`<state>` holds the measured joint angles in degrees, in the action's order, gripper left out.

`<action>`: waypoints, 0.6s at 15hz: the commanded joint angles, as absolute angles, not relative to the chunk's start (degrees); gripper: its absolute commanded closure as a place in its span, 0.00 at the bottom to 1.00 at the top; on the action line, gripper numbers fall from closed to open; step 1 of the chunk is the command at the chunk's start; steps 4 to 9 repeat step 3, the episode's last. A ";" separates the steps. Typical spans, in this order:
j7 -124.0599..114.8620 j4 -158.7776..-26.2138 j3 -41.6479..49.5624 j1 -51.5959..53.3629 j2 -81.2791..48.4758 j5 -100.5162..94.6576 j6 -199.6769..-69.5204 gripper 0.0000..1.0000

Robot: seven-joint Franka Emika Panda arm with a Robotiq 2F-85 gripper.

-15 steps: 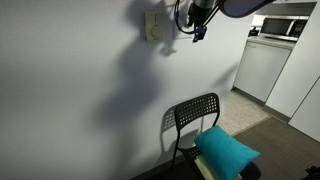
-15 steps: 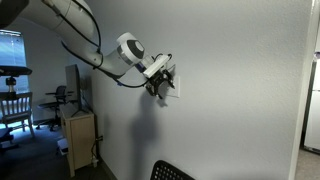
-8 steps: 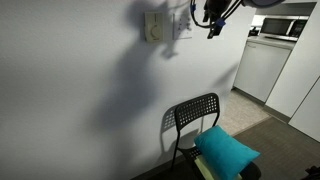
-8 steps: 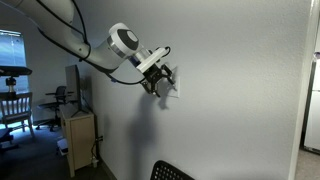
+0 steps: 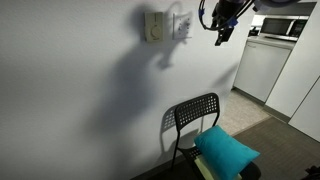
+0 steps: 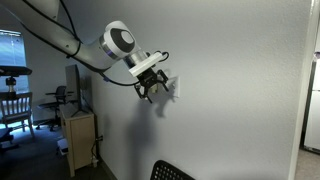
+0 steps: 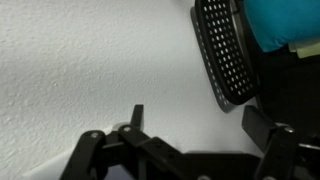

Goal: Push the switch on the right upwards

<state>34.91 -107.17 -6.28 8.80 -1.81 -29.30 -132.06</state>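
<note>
The switch (image 5: 181, 24) is a small white square plate high on the wall, to the right of a cream-beige plate (image 5: 155, 26). My gripper (image 5: 222, 31) hangs off the wall, to the right of the switch and apart from it. In an exterior view my gripper (image 6: 150, 92) is a short way out from the switch (image 6: 172, 87). The wrist view shows my gripper (image 7: 200, 125) with its dark fingers spread wide over bare white wall and nothing between them. The switch is partly in the wrist view.
A black metal chair (image 5: 195, 115) stands against the wall below, with a teal cushion (image 5: 228, 150) on its seat; both show in the wrist view (image 7: 225, 55). A white appliance (image 5: 262, 68) stands at the right. A wooden cabinet (image 6: 78, 140) stands by the wall.
My gripper has drawn back from the switch plate and moved away along and off the wall; the switch plate, covered before, now shows in full.
</note>
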 commanded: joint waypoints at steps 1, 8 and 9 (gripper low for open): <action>35.57 -107.37 -6.77 8.32 -1.84 -27.80 -131.89 0.00; 35.67 -107.70 -6.77 8.30 -1.84 -27.15 -131.90 0.00; 35.67 -107.70 -6.77 8.30 -1.84 -27.15 -131.90 0.00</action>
